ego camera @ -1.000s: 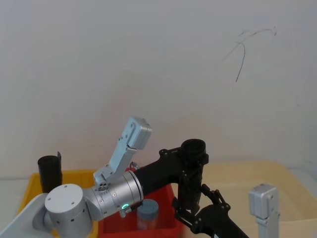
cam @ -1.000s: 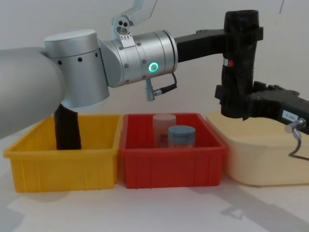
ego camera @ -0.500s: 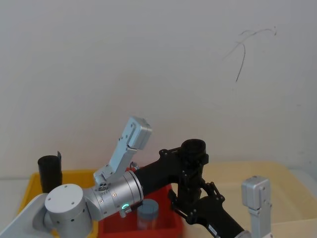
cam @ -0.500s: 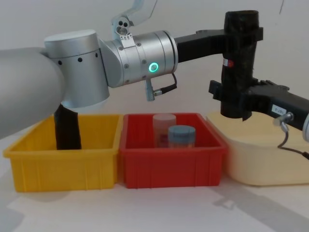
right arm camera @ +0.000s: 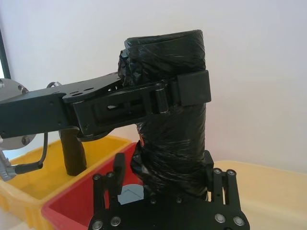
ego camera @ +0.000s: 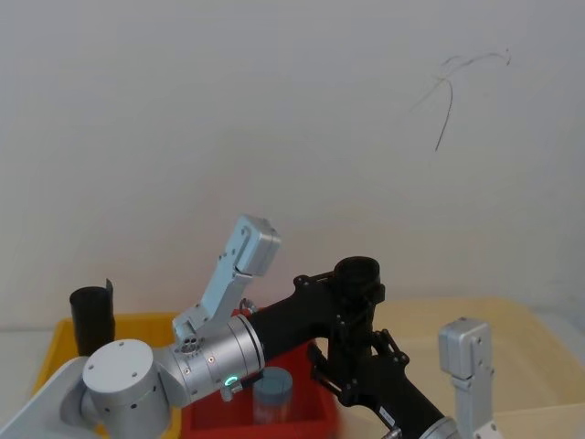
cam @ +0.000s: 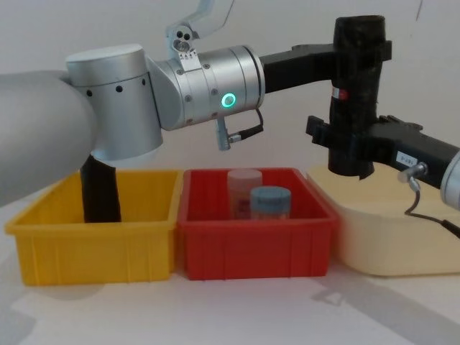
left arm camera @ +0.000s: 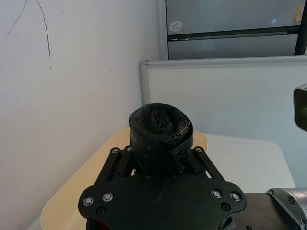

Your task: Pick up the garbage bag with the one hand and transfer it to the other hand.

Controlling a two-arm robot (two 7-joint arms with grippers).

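Garbage bag (cam: 356, 100): upright and raised clear of the desk (cam: 215, 316), clamped near its top in my left gripper (cam: 363, 52), which reaches in from the left on the silver arm with the green ring. Its sticker (cam: 340, 93) sits at mid-height, just below that grip. My right gripper (cam: 343, 140) comes in from the right at the bag's lower part. Its fingers are spread and flank the roll on both sides; in the right wrist view a narrow gap shows beside one finger, so it is around the bag, not clamped. Below and to the left stands a red bin (cam: 255, 241) holding a blue-lidded jar (cam: 270, 201) and a pale-lidded jar (cam: 244, 180). Under the bag's lower end is a cream tub (cam: 388, 237). Farthest left, a yellow bin (cam: 93, 244) holds a second black roll (cam: 100, 190).
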